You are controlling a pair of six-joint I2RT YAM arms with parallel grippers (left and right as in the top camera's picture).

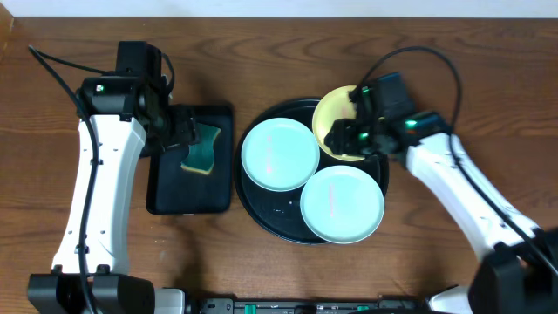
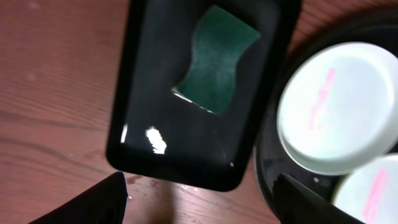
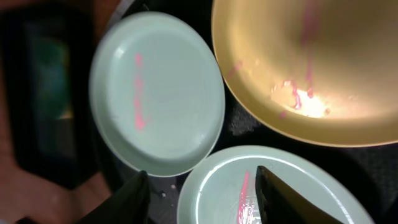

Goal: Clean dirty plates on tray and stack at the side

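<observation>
Right hand [image 3: 200, 175] is spread wide and holding nothing. The second mint plate [image 3: 280, 193] is right under it, cut off by the frame. Ahead sit the yellow plate [image 3: 311, 68], also cropped, and a mint plate [image 3: 155, 93]. All are face up on the tray [image 1: 268, 209]. Left hand [image 2: 199, 179] is wide too, with the sponge [image 2: 214, 59] ahead in the rectangular tray [image 2: 143, 124].

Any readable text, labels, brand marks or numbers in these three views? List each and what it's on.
None: no text, label, brand or number can be read in any view.
Pink streaks on the left mint plate, front mint plate and yellow plate are smears, not writing.
The sponge and rectangular tray show no print.
</observation>
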